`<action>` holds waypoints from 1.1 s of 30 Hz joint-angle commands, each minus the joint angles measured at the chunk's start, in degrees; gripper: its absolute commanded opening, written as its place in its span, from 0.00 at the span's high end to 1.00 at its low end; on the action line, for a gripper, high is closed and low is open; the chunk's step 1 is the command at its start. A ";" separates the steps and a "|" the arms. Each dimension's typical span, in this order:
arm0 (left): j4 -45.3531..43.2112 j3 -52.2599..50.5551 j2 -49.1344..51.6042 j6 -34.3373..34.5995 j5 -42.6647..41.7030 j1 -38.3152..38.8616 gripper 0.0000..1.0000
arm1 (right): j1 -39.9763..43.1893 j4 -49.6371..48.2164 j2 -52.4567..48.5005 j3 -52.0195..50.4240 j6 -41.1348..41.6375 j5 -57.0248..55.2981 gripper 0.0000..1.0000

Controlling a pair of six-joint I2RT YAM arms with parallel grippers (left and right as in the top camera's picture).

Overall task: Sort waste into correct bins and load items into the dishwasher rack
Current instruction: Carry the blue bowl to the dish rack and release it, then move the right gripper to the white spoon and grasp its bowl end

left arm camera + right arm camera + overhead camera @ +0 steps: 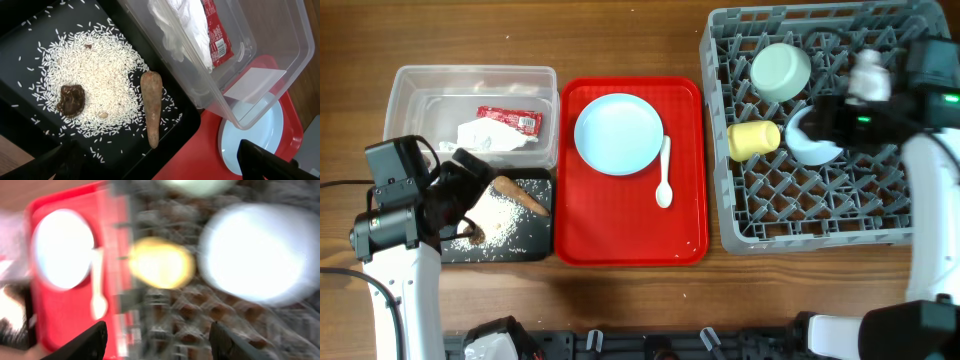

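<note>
The clear tub [415,85] holds the red sauce packet [510,120] and crumpled white paper [492,138]. The black tray [525,250] holds rice grains [505,222] and brown scraps [525,198]. My left gripper [480,203] hovers over it, open and empty. The left wrist view shows rice [100,70], a brown lump [71,99], a long brown scrap [151,107], the tub [260,65] and my open left gripper [160,170]. The light blue plate [618,133] lies on the red tray. The rack [820,215] holds the green bowl [781,72], yellow cup [754,140] and blue bowl [810,148]. My right gripper [817,118] is open above the blue bowl.
The flat red tray [620,225] lies between the bins and the rack, with a white spoon [664,178] next to the plate. The right wrist view is blurred; it shows the plate [62,247], yellow cup [161,262], blue bowl [255,252] and my right gripper [160,342].
</note>
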State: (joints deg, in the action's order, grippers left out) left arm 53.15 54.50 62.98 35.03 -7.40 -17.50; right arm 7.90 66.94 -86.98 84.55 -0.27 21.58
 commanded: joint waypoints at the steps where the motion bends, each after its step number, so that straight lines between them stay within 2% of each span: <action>1: 0.00 0.07 -0.20 -0.02 -0.31 -0.26 0.00 | -13.81 -3.54 0.04 0.22 0.85 3.19 0.33; 3: 0.00 0.07 -0.20 0.00 -0.31 -0.26 0.00 | -23.15 -7.02 -1.20 0.20 6.03 -2.51 0.33; 4: 0.00 0.07 -0.20 0.00 -0.31 -0.26 0.00 | -30.88 -9.88 -3.30 0.20 10.25 -7.61 0.33; 7: 0.00 0.07 -0.20 -0.02 -0.31 -0.26 0.00 | -40.54 -12.50 -8.28 0.17 17.38 -18.88 0.33; 10: 0.00 0.07 -0.20 -0.02 -0.31 -0.26 0.00 | -45.55 -12.33 -14.84 0.17 23.43 -26.82 0.32; 15: 0.00 0.07 -0.20 -0.02 -0.31 -0.26 0.00 | -46.58 -10.75 -25.31 0.17 27.45 -26.71 0.36; 19: -0.02 0.07 -0.20 -0.02 -0.31 -0.26 0.00 | -46.58 -8.79 -27.80 0.17 27.69 -25.81 0.49; 21: -0.02 0.07 -0.20 -0.02 -0.31 -0.26 0.00 | -46.58 -8.76 -27.96 -0.11 27.91 -24.44 0.50; 25: -0.02 0.07 -0.20 -0.02 -0.31 -0.26 0.00 | -46.60 -9.20 -27.96 -1.68 28.96 -22.88 0.64; 33: -0.02 0.07 -0.20 -0.02 -0.31 -0.26 0.00 | -46.62 -22.01 -27.96 -12.31 31.61 -13.94 0.68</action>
State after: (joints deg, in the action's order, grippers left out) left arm 53.15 54.50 62.98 35.00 -7.40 -17.50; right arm -38.70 47.44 -114.08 75.40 29.54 3.64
